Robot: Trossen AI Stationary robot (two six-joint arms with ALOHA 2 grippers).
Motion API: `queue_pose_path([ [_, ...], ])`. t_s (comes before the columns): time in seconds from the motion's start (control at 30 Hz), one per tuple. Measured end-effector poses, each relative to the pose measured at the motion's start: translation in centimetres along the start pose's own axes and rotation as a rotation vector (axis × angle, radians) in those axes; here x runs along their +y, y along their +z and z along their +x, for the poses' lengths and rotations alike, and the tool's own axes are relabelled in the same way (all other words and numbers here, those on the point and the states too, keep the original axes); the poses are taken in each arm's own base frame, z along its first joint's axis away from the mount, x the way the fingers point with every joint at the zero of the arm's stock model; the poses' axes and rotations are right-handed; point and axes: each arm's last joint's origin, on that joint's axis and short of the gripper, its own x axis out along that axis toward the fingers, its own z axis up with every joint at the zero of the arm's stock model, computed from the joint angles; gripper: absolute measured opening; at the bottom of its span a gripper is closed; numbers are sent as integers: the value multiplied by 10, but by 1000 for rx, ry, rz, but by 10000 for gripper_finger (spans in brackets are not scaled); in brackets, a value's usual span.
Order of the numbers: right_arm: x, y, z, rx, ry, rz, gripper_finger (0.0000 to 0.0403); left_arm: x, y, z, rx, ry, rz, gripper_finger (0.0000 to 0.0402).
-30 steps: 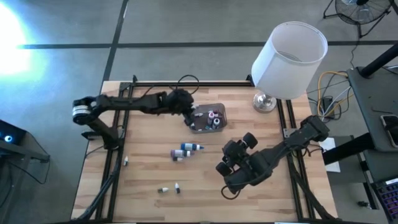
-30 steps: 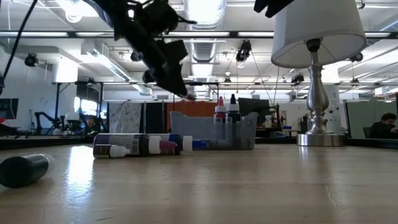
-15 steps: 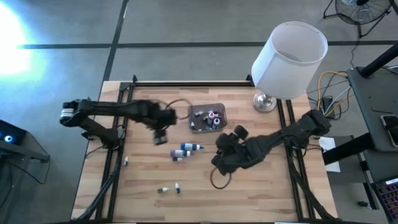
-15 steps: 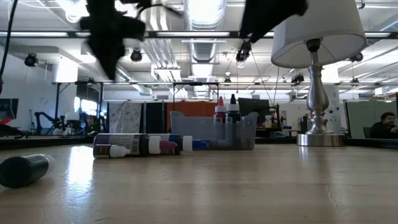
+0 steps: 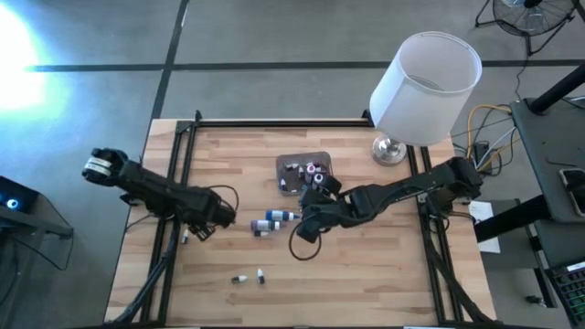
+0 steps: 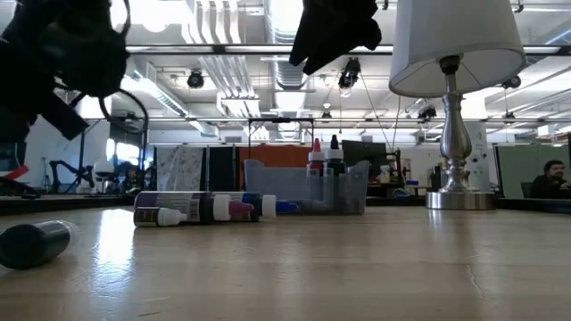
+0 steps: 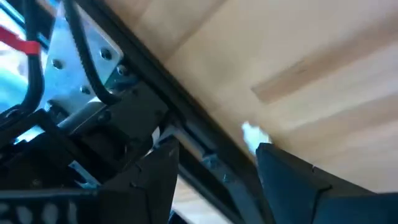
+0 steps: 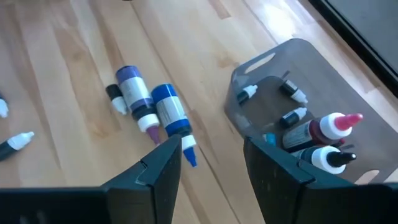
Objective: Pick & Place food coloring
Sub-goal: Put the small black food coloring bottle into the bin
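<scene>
Left hand (image 5: 203,222) shifted from tub (image 5: 322,160) to frame's lower left, released. Right hand (image 5: 311,222) now beside food coloring (image 5: 273,219), released, empty. Bottles light, slick, roll-prone; grip mid-body.

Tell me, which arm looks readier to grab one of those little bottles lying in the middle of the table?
Probably the right. Its open claw hangs just beside the blue-capped bottle and the tub. The left claw, also open, is off by the table's left rail, near only one tiny white-tipped bottle.

Grey floor (image 5: 274,37); white lamp (image 5: 426,75)
</scene>
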Motion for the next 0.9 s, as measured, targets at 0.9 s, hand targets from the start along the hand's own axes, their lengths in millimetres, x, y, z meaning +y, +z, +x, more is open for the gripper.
queue_pose_path([
  [0.9, -10, -12, 15, 51, -40, 26, 154, -64, -24, 45, 270, 94, 631, 192],
])
